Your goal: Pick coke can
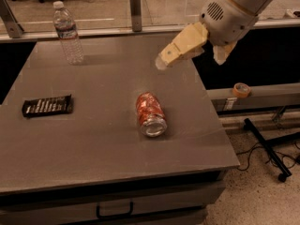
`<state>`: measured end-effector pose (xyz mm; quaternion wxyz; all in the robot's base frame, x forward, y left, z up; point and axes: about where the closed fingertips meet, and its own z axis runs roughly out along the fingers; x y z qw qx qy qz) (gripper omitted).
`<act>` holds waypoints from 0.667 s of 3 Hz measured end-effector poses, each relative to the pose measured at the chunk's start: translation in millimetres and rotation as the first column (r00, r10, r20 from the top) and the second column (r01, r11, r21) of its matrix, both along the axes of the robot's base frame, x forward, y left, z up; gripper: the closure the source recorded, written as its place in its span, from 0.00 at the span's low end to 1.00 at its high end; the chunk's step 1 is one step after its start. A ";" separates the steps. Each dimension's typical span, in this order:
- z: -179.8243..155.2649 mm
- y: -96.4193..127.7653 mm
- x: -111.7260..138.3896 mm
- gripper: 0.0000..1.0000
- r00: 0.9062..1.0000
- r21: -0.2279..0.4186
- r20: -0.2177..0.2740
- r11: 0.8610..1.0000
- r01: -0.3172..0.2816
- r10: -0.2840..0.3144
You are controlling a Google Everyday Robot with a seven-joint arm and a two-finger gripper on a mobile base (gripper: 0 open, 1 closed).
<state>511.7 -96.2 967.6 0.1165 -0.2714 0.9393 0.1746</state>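
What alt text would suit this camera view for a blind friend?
A red coke can lies on its side on a grey table, with the robot's gripper hovering open above the table's far right. A water bottle stands far left; a black wrapper lies flat at left.

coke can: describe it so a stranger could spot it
On the grey table, right of centre, in front of the gripper hovering over the far right edge, lies the coke can. It is red and on its side, unlike the upright clear bottle and flat black wrapper.
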 end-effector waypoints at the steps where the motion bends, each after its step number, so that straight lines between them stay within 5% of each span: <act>1: -20.7 20.3 -27.7 0.00 0.996 -0.044 -0.083 0.998 -0.034 0.030; 2: -38.0 40.2 -45.7 0.00 0.992 -0.090 -0.126 0.996 -0.013 0.002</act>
